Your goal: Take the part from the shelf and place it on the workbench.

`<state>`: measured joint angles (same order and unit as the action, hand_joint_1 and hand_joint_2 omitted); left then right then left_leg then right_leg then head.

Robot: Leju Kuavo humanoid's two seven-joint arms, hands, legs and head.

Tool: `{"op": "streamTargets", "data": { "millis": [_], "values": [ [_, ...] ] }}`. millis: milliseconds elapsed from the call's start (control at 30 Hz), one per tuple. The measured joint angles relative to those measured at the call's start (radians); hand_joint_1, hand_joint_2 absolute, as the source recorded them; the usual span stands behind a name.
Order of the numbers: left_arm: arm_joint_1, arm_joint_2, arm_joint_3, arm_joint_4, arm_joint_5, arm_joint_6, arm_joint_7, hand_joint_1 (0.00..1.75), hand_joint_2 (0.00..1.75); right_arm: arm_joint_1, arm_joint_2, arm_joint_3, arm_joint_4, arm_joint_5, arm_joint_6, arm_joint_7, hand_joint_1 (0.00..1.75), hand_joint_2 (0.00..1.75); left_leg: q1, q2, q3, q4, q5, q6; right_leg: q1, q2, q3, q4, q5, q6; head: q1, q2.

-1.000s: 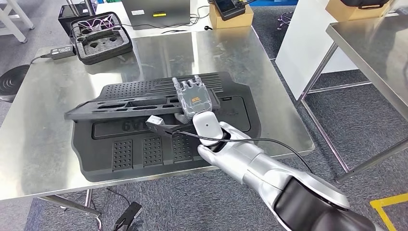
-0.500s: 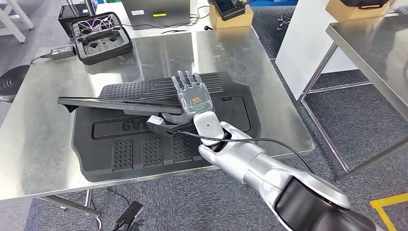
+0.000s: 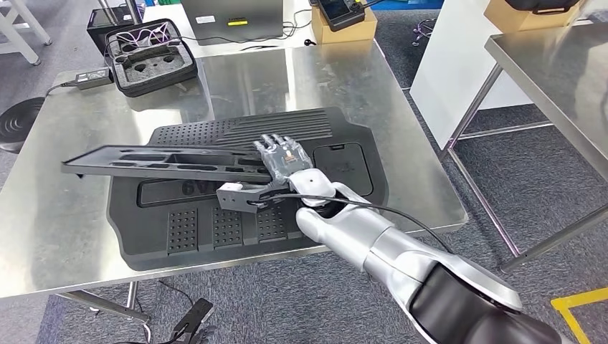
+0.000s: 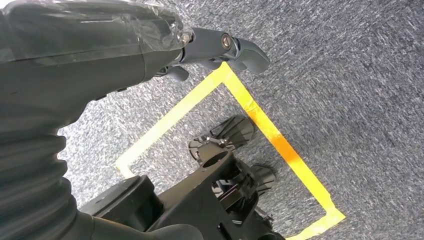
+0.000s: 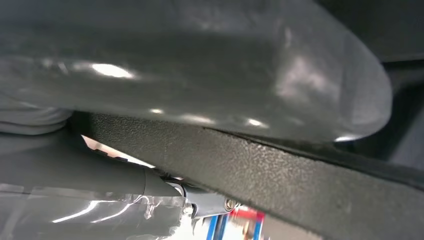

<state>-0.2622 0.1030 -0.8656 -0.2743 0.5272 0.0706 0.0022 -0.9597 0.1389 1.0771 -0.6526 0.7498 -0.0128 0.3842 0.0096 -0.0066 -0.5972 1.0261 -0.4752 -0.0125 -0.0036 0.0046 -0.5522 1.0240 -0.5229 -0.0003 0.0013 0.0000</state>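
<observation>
The right hand (image 3: 285, 159) is open against one end of a long black part (image 3: 161, 162), held above a black tray (image 3: 215, 222) on the desk (image 3: 64, 215). The left hand (image 4: 220, 47), fingers nearly straight and empty, is seen over carpet (image 4: 350, 75).

The right arm reaches forward from below, wrist turned so the back of the right hand (image 3: 285, 159) faces up, fingers (image 3: 276, 147) laid flat against a part. The left hand (image 4: 220, 47) hangs downward, fingers nearly straight, holding nothing.
</observation>
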Motion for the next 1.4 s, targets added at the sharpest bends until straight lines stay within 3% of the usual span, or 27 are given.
{"op": "streamTargets", "data": {
  "millis": [367, 1067, 1400],
  "values": [
    [0.004, 0.0, 0.0, 0.0, -0.003, 0.022, -0.014, 0.0, 1.75, -0.017, -0.007, -0.006, -0.051, -0.122, 0.01, 0.01, 0.0, 0.0, 0.0, 0.0, 0.0, 0.0, 0.0, 0.0, 0.0, 0.0, 0.0, 0.0, 0.0, 0.0, 0.0, 0.0],
    [0.006, 0.0, 0.0, -0.001, -0.015, 0.038, -0.014, 0.0, 1.75, -0.027, -0.011, -0.002, -0.076, -0.214, 0.078, 0.022, 0.0, 0.0, 0.0, 0.0, 0.0, 0.0, 0.0, 0.0, 0.0, 0.0, 0.0, 0.0, 0.0, 0.0, 0.0, 0.0],
    [0.006, -0.001, 0.0, -0.001, -0.015, 0.042, -0.014, 0.0, 1.75, -0.03, -0.011, -0.002, -0.077, -0.217, 0.068, 0.024, 0.0, 0.0, 0.0, 0.0, 0.0, 0.0, 0.0, 0.0, 0.0, 0.0, 0.0, 0.0, 0.0, 0.0, 0.0, 0.0]
  ]
}}
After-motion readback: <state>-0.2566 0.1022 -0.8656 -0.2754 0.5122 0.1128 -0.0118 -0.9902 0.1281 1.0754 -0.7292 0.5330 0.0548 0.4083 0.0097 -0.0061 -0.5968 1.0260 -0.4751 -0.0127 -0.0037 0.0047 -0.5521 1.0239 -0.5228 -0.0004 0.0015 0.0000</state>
